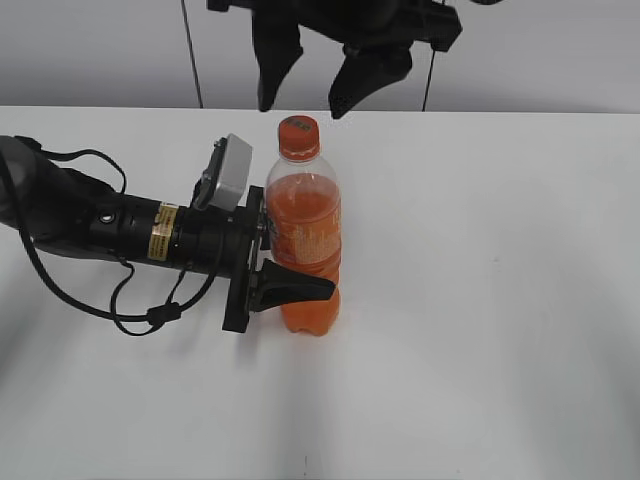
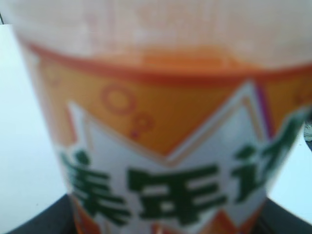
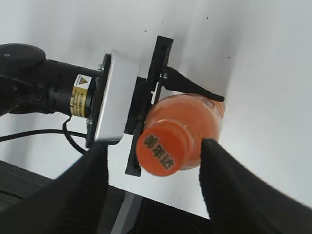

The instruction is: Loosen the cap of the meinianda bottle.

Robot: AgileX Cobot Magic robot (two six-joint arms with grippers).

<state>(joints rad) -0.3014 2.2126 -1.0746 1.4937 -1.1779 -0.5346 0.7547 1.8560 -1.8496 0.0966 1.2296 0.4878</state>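
Observation:
The meinianda bottle (image 1: 305, 235) stands upright on the white table, full of orange drink, with an orange-and-yellow label. Its orange cap (image 1: 298, 133) is on the neck. My left gripper (image 1: 290, 255) comes in from the left and is shut on the bottle's waist. The left wrist view is filled by the blurred label (image 2: 165, 161). My right gripper (image 1: 305, 95) hangs open just above the cap, one finger on each side. In the right wrist view the cap (image 3: 164, 150) lies between the two open fingers (image 3: 156, 190), and the bottle body (image 3: 195, 122) shows behind it.
The left arm and its cables (image 1: 90, 225) lie across the left of the white table (image 1: 500, 300). A grey wall (image 1: 560, 50) runs behind the table's far edge.

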